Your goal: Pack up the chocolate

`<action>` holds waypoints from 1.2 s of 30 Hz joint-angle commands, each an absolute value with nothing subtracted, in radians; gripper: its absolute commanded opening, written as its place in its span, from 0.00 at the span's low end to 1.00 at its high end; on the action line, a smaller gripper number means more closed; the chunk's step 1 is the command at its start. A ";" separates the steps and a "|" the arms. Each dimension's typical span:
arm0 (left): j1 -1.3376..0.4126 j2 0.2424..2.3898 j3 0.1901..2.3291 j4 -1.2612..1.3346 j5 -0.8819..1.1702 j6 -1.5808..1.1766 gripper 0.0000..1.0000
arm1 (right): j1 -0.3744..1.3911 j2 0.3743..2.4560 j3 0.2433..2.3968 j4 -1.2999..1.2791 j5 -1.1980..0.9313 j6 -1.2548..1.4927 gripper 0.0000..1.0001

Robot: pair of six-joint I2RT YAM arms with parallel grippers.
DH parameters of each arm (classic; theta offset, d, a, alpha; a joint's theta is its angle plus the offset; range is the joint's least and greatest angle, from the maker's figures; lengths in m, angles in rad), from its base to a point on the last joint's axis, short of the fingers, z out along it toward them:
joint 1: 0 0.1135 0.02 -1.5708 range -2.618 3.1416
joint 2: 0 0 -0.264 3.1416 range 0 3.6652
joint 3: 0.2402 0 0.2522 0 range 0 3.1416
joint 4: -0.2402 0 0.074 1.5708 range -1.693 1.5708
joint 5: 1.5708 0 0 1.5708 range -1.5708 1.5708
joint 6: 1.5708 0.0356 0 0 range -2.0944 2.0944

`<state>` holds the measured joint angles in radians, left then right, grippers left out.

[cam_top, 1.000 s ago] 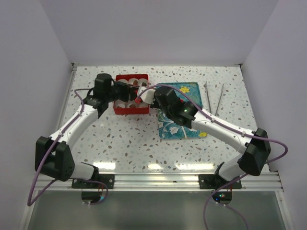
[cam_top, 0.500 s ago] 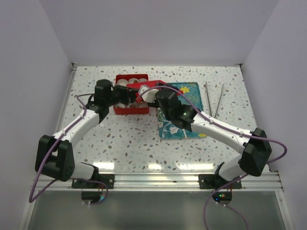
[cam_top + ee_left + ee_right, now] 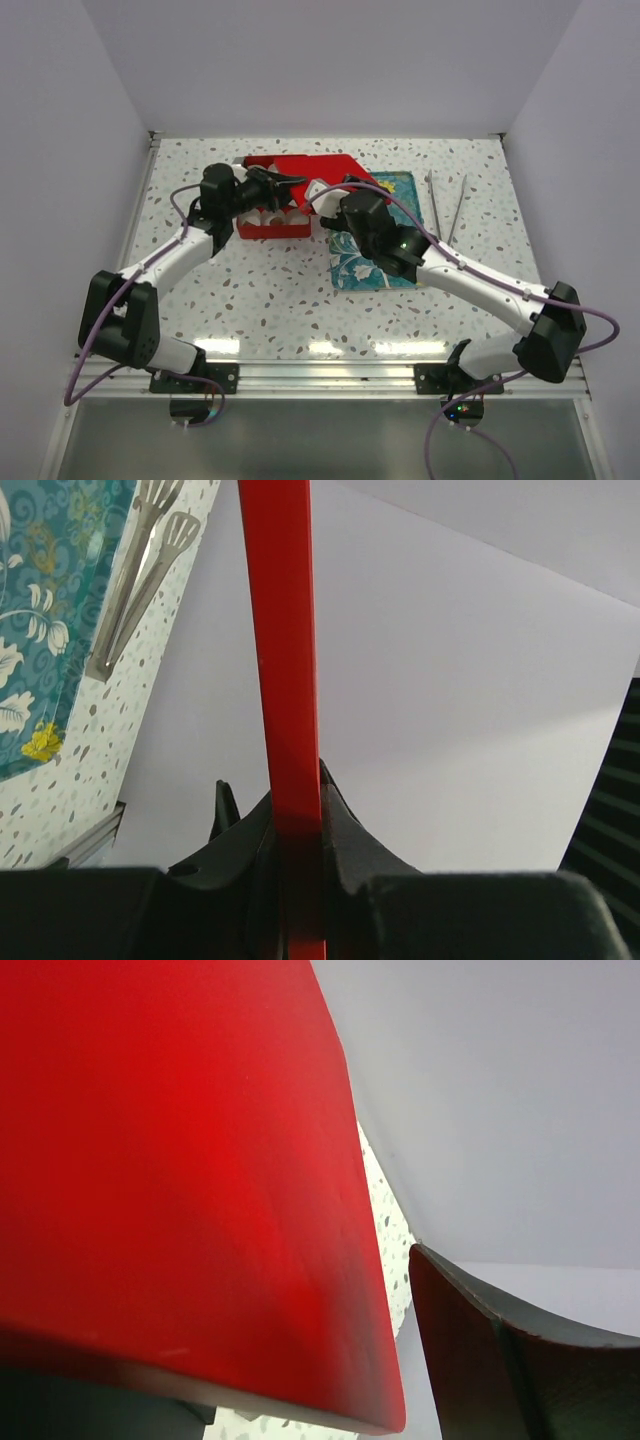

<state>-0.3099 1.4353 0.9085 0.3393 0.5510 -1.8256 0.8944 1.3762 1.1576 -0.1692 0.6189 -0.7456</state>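
Observation:
A red box with white paper cups stands at the back of the table. A flat red lid is held up, tilted, over its right side. My left gripper is shut on the lid's edge, and the lid runs straight up between its fingers. My right gripper is under the lid's right part. In the right wrist view the lid fills the left and a gap separates it from the one visible finger. No chocolate shows. It is hidden or too small to tell.
A teal flower-print tray lies right of the box, partly under my right arm, and shows in the left wrist view. Metal tongs lie at the far right, also in the left wrist view. White walls close in the table.
The red lid has tilted to show more of its face. Both grippers moved slightly up and to the right with it.

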 commanded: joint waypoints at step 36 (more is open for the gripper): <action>-0.130 1.529 1.095 0.438 0.658 -1.492 0.00 | 0.885 1.097 1.304 -0.483 0.488 -0.402 0.84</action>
